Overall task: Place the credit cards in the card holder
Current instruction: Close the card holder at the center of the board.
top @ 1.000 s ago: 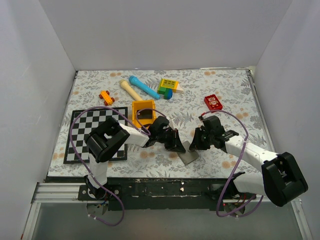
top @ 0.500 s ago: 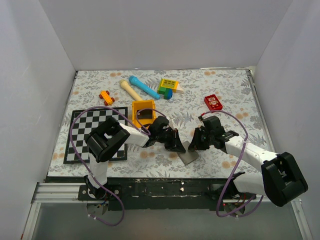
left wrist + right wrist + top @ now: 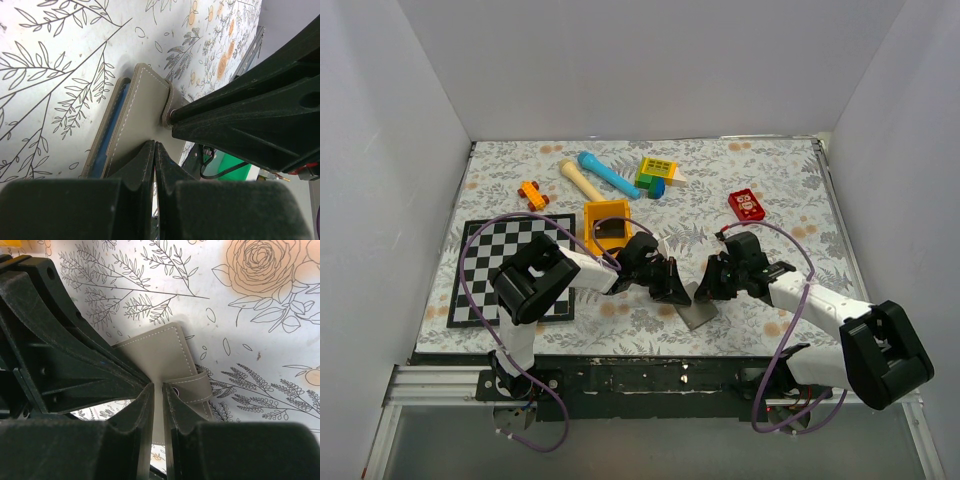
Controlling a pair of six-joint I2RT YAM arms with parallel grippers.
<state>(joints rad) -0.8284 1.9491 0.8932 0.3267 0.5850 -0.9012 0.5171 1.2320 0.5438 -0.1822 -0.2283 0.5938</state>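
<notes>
The grey card holder (image 3: 697, 309) lies folded on the floral cloth near the front edge, with a blue edge showing inside it in the left wrist view (image 3: 145, 100). Its snap tab (image 3: 195, 389) wraps round one edge. My left gripper (image 3: 677, 291) is shut and its tips (image 3: 154, 149) rest on the cover. My right gripper (image 3: 706, 290) faces it, its jaws nearly together, with its tips (image 3: 159, 390) on the cover beside the tab's stud. I see nothing pinched in either gripper. A flat black credit card (image 3: 610, 231) lies in the orange tray (image 3: 590, 218).
A checkerboard mat (image 3: 495, 272) lies at the left. A red block with white marks (image 3: 747, 204) lies at the right. A blue cylinder (image 3: 608, 173), a cream pin (image 3: 582, 179), a yellow-green block (image 3: 656, 173) and an orange toy (image 3: 532, 193) lie at the back.
The right gripper has edged slightly left toward the left gripper over the card holder. Nothing else has moved.
</notes>
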